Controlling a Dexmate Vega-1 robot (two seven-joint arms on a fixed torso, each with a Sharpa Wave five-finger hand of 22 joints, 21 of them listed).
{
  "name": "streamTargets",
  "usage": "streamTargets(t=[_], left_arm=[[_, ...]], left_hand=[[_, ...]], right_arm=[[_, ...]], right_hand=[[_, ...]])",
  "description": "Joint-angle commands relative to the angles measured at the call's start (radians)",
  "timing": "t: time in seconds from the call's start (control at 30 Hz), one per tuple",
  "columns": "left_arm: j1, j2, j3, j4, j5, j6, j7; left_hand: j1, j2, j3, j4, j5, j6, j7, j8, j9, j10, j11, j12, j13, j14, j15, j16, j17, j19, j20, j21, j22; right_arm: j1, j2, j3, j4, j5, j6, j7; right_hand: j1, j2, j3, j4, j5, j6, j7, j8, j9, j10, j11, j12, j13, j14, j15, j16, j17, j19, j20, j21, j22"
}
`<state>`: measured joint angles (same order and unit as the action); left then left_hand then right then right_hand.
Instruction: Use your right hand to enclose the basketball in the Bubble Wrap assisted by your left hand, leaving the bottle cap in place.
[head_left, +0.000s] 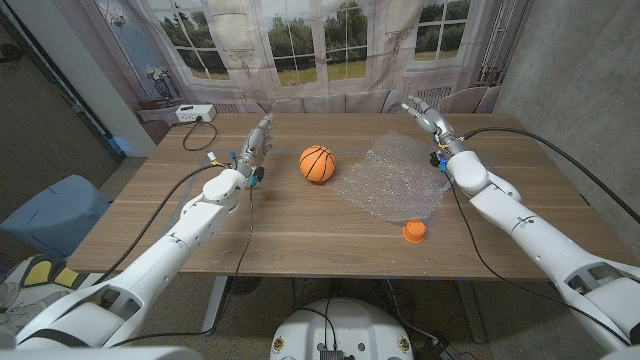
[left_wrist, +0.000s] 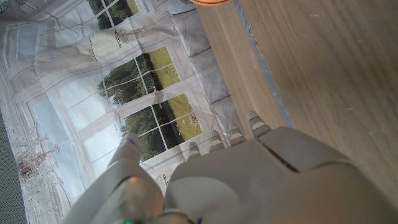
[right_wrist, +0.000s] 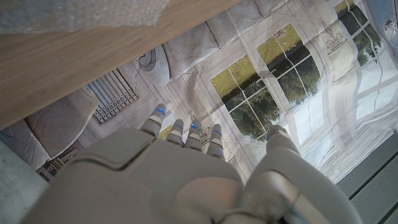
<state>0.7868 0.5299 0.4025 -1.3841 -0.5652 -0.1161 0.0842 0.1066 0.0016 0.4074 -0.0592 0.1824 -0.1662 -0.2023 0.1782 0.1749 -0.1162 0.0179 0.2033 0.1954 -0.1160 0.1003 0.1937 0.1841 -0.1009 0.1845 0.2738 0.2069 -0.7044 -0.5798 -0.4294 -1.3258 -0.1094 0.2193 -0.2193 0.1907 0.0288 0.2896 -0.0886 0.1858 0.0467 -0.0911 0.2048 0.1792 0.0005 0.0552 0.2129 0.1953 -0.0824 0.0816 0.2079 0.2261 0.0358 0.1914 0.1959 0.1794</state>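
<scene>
An orange basketball (head_left: 317, 163) sits on the wooden table (head_left: 300, 235) near its middle, and its edge (left_wrist: 211, 2) peeks into the left wrist view. Just right of the ball lies a sheet of clear Bubble Wrap (head_left: 395, 183), spread out; a corner of it (right_wrist: 81, 14) shows in the right wrist view. An orange bottle cap (head_left: 414, 231) stands at the sheet's near corner. My left hand (head_left: 258, 140) is raised left of the ball, fingers straight and empty. My right hand (head_left: 426, 116) hovers beyond the wrap's far right edge, fingers extended, holding nothing.
A white box with a cable (head_left: 191, 114) sits on the table's far left corner. A blue chair (head_left: 55, 210) stands to the left of the table. A printed window backdrop (head_left: 300, 40) hangs behind the table's far edge.
</scene>
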Motion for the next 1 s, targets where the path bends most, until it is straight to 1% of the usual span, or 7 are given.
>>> streamTargets(t=[0.03, 0.23, 0.5, 0.6, 0.77, 0.93, 1.0], left_arm=[[-0.002, 0.004, 0.01, 0.014, -0.009, -0.001, -0.037], [0.0, 0.004, 0.008, 0.021, -0.018, -0.007, -0.051], [0.004, 0.016, 0.008, 0.008, -0.015, 0.0, -0.05], [0.005, 0.016, 0.008, 0.009, -0.016, -0.002, -0.051], [0.003, 0.016, 0.007, 0.014, -0.016, -0.004, -0.053], [-0.005, 0.014, 0.01, 0.025, -0.016, -0.004, -0.061], [-0.01, 0.012, 0.012, 0.031, -0.014, -0.007, -0.064]], left_hand=[[-0.012, -0.005, -0.008, 0.0, 0.01, -0.01, 0.0, 0.0, 0.001, -0.018, -0.004, -0.002, 0.0, -0.014, 0.002, -0.005, 0.002, -0.005, 0.007, -0.001, 0.003], [-0.017, -0.01, -0.013, 0.001, 0.012, -0.017, 0.0, -0.001, 0.001, -0.025, -0.004, -0.003, 0.0, -0.016, 0.001, -0.005, 0.002, -0.005, 0.008, -0.002, 0.004], [-0.023, -0.014, -0.018, 0.003, 0.015, -0.027, -0.001, -0.003, 0.001, -0.033, -0.006, -0.005, 0.0, -0.016, 0.002, -0.004, 0.003, -0.005, 0.009, -0.002, 0.004], [-0.024, -0.015, -0.02, 0.003, 0.016, -0.03, -0.001, -0.003, 0.001, -0.036, -0.005, -0.005, 0.0, -0.017, 0.003, -0.004, 0.003, -0.006, 0.009, -0.003, 0.004], [-0.026, -0.016, -0.022, 0.004, 0.016, -0.031, 0.0, -0.002, 0.001, -0.038, -0.006, -0.005, 0.0, -0.017, 0.003, -0.004, 0.003, -0.006, 0.009, -0.003, 0.004], [-0.027, -0.017, -0.023, 0.004, 0.017, -0.033, 0.0, -0.002, 0.002, -0.04, -0.005, -0.005, 0.0, -0.017, 0.003, -0.004, 0.003, -0.006, 0.01, -0.003, 0.004], [-0.028, -0.018, -0.024, 0.004, 0.018, -0.034, 0.001, -0.002, 0.002, -0.042, -0.005, -0.005, 0.0, -0.018, 0.002, -0.004, 0.003, -0.007, 0.01, -0.004, 0.004]], right_arm=[[-0.043, -0.039, -0.026, -0.143, -0.208, -0.154, -0.077], [-0.038, -0.043, -0.048, -0.161, -0.284, -0.209, -0.069], [-0.027, -0.046, -0.086, -0.186, -0.396, -0.294, -0.059], [-0.022, -0.048, -0.098, -0.195, -0.425, -0.323, -0.041], [-0.01, -0.054, -0.117, -0.206, -0.465, -0.365, 0.003], [0.0, -0.055, -0.128, -0.207, -0.483, -0.395, 0.044], [0.004, -0.052, -0.133, -0.203, -0.488, -0.405, 0.054]], right_hand=[[0.004, -0.008, -0.005, -0.004, 0.004, -0.008, -0.004, -0.006, 0.004, -0.006, -0.006, -0.002, 0.002, 0.003, -0.001, 0.003, -0.001, -0.001, -0.008, 0.005, 0.003], [-0.003, -0.012, -0.012, -0.001, 0.006, -0.018, -0.006, -0.011, 0.005, -0.011, -0.006, -0.005, 0.002, 0.005, -0.002, 0.005, -0.002, -0.003, 0.012, 0.005, 0.003], [-0.019, -0.015, -0.021, 0.007, 0.008, -0.021, -0.005, -0.012, 0.006, -0.013, -0.007, -0.006, 0.003, 0.013, -0.008, 0.01, -0.001, -0.002, 0.018, 0.005, 0.004], [-0.026, -0.015, -0.024, 0.011, 0.009, -0.024, -0.005, -0.014, 0.006, -0.013, -0.01, -0.007, 0.003, 0.014, -0.011, 0.011, -0.001, -0.001, 0.014, 0.006, 0.004], [-0.04, -0.023, -0.036, 0.016, 0.014, -0.037, -0.021, -0.017, 0.007, -0.032, -0.026, -0.014, 0.003, 0.025, -0.015, 0.014, -0.002, 0.023, -0.032, 0.015, 0.003], [-0.037, -0.024, -0.038, 0.014, 0.016, -0.05, -0.035, -0.02, 0.007, -0.05, -0.039, -0.02, 0.003, 0.01, -0.018, 0.007, -0.004, 0.021, -0.033, 0.013, 0.003], [-0.036, -0.025, -0.039, 0.013, 0.018, -0.043, -0.056, -0.016, 0.007, -0.056, -0.042, -0.021, 0.003, 0.004, -0.019, 0.004, -0.005, 0.015, -0.017, 0.01, 0.003]])
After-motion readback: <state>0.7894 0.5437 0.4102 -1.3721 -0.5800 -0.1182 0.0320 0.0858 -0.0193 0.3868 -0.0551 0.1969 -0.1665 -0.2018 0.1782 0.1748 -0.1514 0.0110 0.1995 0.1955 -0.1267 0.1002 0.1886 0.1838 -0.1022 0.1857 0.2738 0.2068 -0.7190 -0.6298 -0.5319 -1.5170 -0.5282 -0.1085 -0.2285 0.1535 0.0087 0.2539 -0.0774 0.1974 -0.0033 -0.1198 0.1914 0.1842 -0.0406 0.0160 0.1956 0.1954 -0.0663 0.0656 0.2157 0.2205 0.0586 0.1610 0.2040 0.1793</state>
